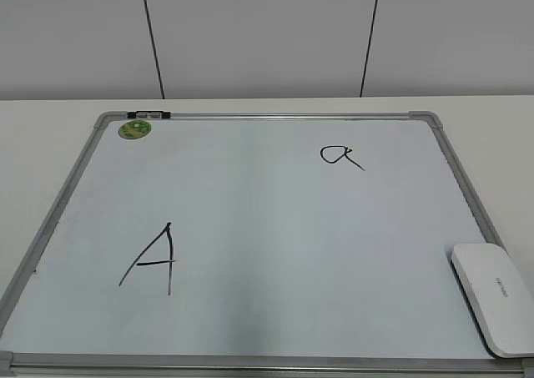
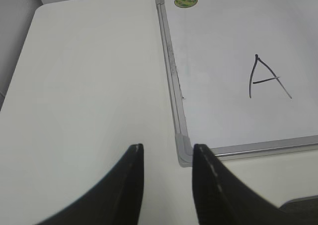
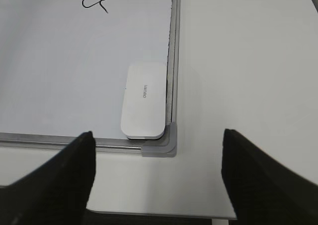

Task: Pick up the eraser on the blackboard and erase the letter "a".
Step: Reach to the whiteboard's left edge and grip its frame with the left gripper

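Board flat on the table, nothing picked up yet.

The board (image 1: 250, 228) carries the "a" (image 1: 340, 155) at about 1 o'clock; the eraser (image 3: 144, 100) lies at 5 o'clock. It looks light, stiff, slick: pinch its long edges. The right gripper (image 3: 158, 160), wide open and empty, has it at 12 o'clock; the left gripper (image 2: 167, 171), narrowly parted, holds nothing.

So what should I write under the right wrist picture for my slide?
Open right gripper waits above the white eraser in the whiteboard's corner, small "a" farther up.

White table (image 1: 250, 105) before pale wall panels (image 1: 259, 36) with 2 dark seams.
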`<control>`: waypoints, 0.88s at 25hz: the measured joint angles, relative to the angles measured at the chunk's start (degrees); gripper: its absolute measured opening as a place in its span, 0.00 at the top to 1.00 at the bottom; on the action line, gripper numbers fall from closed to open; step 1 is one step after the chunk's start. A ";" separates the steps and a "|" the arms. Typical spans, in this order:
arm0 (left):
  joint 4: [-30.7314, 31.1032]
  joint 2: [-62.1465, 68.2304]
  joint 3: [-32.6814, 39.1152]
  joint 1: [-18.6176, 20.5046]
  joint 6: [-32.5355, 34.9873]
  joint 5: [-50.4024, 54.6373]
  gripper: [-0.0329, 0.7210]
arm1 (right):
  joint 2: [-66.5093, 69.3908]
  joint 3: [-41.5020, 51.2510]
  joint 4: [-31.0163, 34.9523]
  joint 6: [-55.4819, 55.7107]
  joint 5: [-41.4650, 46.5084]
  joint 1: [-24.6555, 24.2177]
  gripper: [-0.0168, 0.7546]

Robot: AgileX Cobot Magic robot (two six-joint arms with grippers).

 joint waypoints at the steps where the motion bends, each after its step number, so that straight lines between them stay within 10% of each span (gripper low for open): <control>1: 0.00 0.00 0.00 0.00 0.00 0.00 0.64 | 0.00 0.00 0.00 0.00 0.00 0.00 0.22; 8: 0.00 0.00 0.00 0.00 0.00 0.00 0.61 | 0.00 0.00 0.00 0.00 0.00 0.00 0.22; 15: 0.57 0.37 -0.65 0.00 0.00 -1.05 0.28 | 0.00 0.00 0.00 0.00 0.00 0.00 0.22; 22: 0.79 11.43 -3.01 0.00 0.00 -10.35 0.20 | 0.00 0.00 0.00 0.00 0.00 0.00 0.22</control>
